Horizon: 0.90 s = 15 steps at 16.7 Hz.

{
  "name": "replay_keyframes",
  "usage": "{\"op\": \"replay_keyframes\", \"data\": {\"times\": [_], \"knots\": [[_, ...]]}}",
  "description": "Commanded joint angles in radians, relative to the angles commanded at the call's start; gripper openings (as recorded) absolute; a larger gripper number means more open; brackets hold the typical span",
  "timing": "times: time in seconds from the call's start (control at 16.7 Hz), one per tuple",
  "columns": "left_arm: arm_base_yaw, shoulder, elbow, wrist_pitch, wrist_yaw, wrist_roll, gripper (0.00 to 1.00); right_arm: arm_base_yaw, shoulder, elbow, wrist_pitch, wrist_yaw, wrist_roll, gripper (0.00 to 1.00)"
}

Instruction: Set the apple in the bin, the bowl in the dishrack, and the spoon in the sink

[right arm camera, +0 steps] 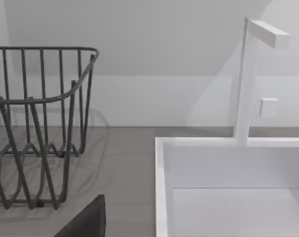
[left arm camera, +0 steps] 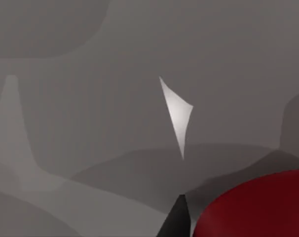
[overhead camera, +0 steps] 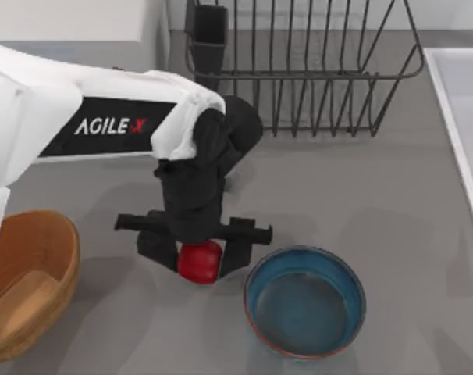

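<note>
Jaws of the left gripper (overhead camera: 199,248) pinching the apple (overhead camera: 200,262) near the bench's front edge, about midway along it. Just right of the apple, the bowl (overhead camera: 305,301), upright. At the front left corner, the bin (overhead camera: 26,285). At the back edge, the dishrack (overhead camera: 307,66). Along the right edge, the sink (overhead camera: 463,117).

Even, soft, diffuse light throughout. Broad faint shadows are cast on the grey desk (overhead camera: 377,187) beneath the left arm (overhead camera: 104,125) and beside the bowl (overhead camera: 305,301). A small highlight is seen on the apple (overhead camera: 200,262). Overlapping blurry shadows are shown in the left wrist view. No edge distortion is noticed.
</note>
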Motion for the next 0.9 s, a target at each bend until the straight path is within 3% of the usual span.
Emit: {"op": "replay_keyframes", "data": {"times": [0.3, 0.72, 0.9], "knots": [[-0.002, -0.014, 0.022, -0.015, 0.012, -0.006, 0.00, 0.000, 0.000, 0.000, 0.000, 0.000, 0.000, 1.00], [-0.003, -0.097, 0.213, -0.308, 0.012, -0.011, 0.00, 0.000, 0.000, 0.000, 0.000, 0.000, 0.000, 1.00], [-0.002, -0.122, 0.253, -0.357, 0.012, -0.010, 0.00, 0.000, 0.000, 0.000, 0.000, 0.000, 0.000, 1.00]]}}
